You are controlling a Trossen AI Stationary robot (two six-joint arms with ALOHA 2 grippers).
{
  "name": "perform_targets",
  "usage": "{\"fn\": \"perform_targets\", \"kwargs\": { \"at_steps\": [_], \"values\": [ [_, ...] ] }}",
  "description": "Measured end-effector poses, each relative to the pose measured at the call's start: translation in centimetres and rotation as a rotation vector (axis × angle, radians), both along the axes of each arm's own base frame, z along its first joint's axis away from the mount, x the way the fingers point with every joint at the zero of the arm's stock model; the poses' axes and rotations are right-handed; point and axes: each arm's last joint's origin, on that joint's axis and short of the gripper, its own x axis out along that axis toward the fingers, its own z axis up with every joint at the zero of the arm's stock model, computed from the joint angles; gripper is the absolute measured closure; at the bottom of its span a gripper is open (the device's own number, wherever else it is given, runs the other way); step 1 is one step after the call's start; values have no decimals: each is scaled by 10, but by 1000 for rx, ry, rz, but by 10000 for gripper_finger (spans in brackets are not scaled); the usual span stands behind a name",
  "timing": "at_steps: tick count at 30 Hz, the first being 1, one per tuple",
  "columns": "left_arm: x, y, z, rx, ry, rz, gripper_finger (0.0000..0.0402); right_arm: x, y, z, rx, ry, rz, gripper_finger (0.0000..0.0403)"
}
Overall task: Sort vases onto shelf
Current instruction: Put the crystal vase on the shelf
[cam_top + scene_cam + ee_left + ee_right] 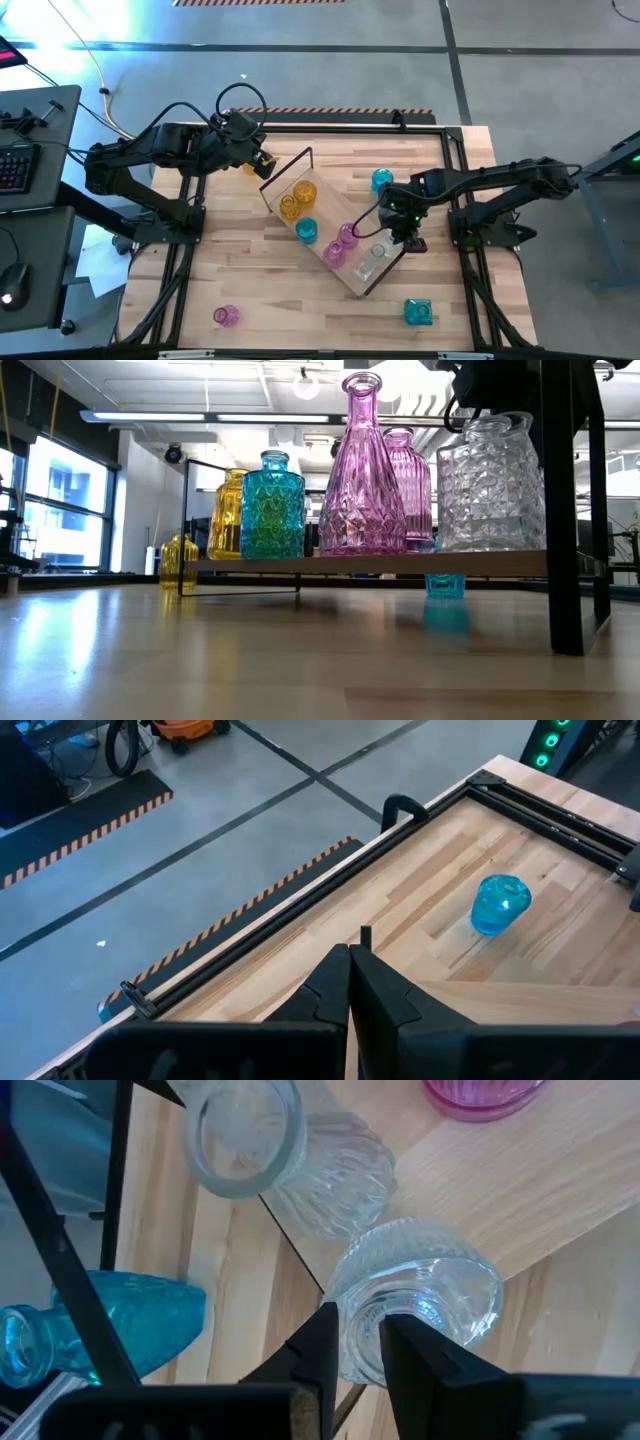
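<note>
1. Low view shows the right gripper (409,240) at the upper right; a black frame loop (567,510) stands across the shelf's right end.
2. Right wrist view shows its fingers slightly parted around the rim of a clear vase (420,1295) standing at the shelf (330,228) edge.
3. Shelf holds 2 amber vases (298,198), 1 teal (306,230), 2 pink (341,243) and 2 clear.
4. Left gripper (348,982), pinched closed and empty, hovers near the table's far edge.

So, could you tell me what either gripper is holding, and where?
The right gripper straddles the clear vase's rim on the shelf; actual grip unclear. The left gripper holds nothing.
</note>
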Motion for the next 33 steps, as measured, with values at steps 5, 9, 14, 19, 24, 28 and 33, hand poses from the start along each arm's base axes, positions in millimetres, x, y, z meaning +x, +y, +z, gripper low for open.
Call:
{"fn": "perform_targets", "kwargs": {
  "at_steps": [5,9,14,19,24,28,33],
  "values": [
    [0,0,0,0,0,0,401,0,0,0,4,-3,8,345],
    [0,0,0,0,0,0,402,0,0,0,15,-6,19,345],
    [0,0,0,0,0,0,401,0,1,0,18,-9,27,344],
    [0,0,0,-1,-2,2,401,1,1,1,18,-19,28,330],
    [0,0,0,-1,-2,2,402,1,1,1,20,-18,22,310],
    [0,0,0,-1,-2,2,402,1,1,1,22,-15,20,300],
    [0,0,0,-1,-1,1,402,1,1,1,33,-12,18,299]
  ]
}}
